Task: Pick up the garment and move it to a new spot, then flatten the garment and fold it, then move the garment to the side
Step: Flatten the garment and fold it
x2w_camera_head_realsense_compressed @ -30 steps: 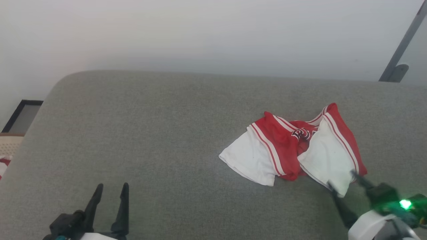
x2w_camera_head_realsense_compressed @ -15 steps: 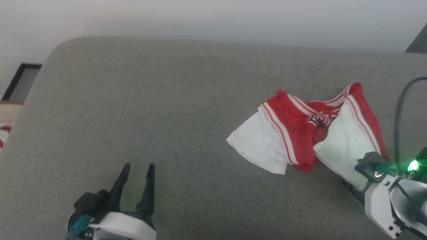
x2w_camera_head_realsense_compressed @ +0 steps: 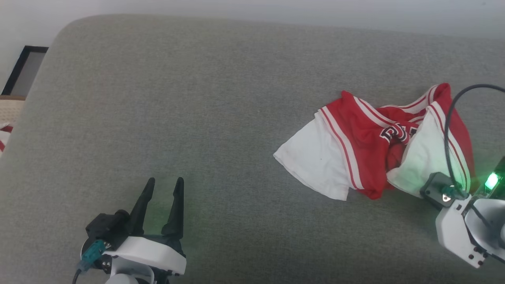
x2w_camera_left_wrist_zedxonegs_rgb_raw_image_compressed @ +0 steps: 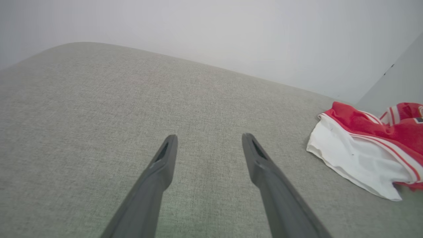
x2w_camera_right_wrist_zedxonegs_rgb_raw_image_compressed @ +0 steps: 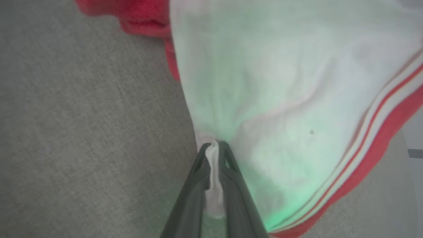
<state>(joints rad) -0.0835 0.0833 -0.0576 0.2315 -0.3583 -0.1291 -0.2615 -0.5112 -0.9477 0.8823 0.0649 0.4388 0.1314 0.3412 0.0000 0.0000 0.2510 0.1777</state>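
The garment (x2w_camera_head_realsense_compressed: 367, 157), a red jersey with white sleeves and striped trim, lies crumpled on the right part of the grey cushion (x2w_camera_head_realsense_compressed: 197, 118). In the right wrist view my right gripper (x2w_camera_right_wrist_zedxonegs_rgb_raw_image_compressed: 214, 145) is shut on a pinch of the garment's (x2w_camera_right_wrist_zedxonegs_rgb_raw_image_compressed: 264, 82) white sleeve at its near edge. In the head view that arm's white wrist (x2w_camera_head_realsense_compressed: 457, 221) sits over the sleeve's near corner and hides the fingers. My left gripper (x2w_camera_head_realsense_compressed: 163, 182) hovers open over bare cushion at the lower left, well clear of the garment (x2w_camera_left_wrist_zedxonegs_rgb_raw_image_compressed: 363, 155), with nothing between its fingers (x2w_camera_left_wrist_zedxonegs_rgb_raw_image_compressed: 167, 155).
A black cable (x2w_camera_head_realsense_compressed: 447, 130) loops from the right wrist over the garment's right side. A pale wall rises behind the cushion's far edge. Past the cushion's left edge are a dark-framed panel (x2w_camera_head_realsense_compressed: 23, 71) and a beige and red item (x2w_camera_head_realsense_compressed: 6, 118).
My right gripper has closed on the white sleeve's near edge. The head camera has tilted down, so the cushion and garment sit higher in the head view. The left gripper stays open.
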